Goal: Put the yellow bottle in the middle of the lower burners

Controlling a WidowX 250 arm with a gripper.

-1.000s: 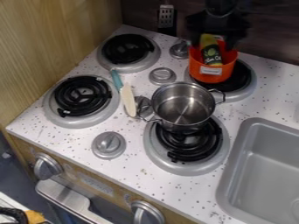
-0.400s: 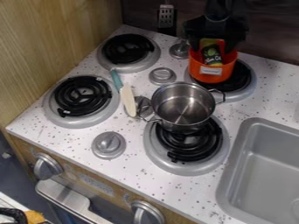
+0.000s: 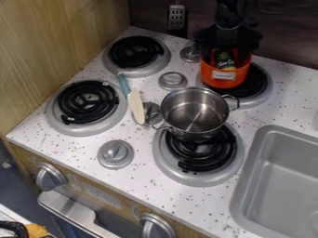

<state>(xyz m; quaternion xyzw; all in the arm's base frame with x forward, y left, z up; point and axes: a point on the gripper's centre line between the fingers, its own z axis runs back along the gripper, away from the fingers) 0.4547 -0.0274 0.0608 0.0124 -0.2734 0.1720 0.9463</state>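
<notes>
Gripper point(image 3: 226, 48) at one o'clock, over the bottle point(image 3: 225, 61) inside the orange pot point(image 3: 225, 83); jaw state cannot be determined.

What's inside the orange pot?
A bottle with a dark label is in the orange pot, its upper part covered by the gripper. The front wall hides the bottle's base and the pot's floor.

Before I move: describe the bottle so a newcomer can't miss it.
On the white stovetop, go to the upper-right burner in the camera view; the orange pot is on it. The bottle is inside, right below the black gripper. Its dark label with a green patch sets it apart from the plain orange pot and the bare steel pot nearby.
</notes>
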